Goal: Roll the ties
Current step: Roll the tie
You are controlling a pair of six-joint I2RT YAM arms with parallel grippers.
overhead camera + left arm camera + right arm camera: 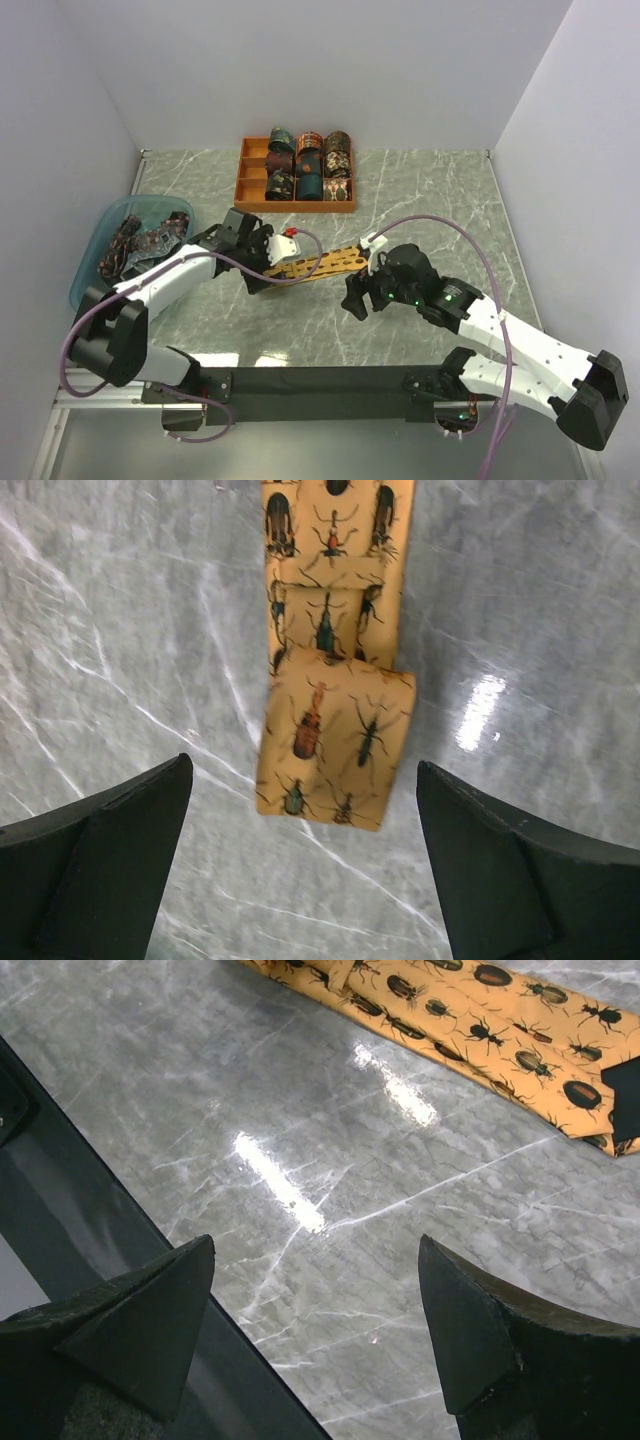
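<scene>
Tie (335,740) in mustard lay flat on the surface (120,630), its end folded over once between the left fingers (100,865), spread and empty. The right fingers (130,1330), likewise spread, hovered near the other end. Rolling well likely meant pinching that fold squarely, turning evenly.

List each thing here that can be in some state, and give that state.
mustard tie: lying flat, one end folded over, otherwise unrolled
left gripper: open, empty, above that fold
right gripper: open, empty
orange tray: holding rolled ties
blue basin: holding loose ties
</scene>
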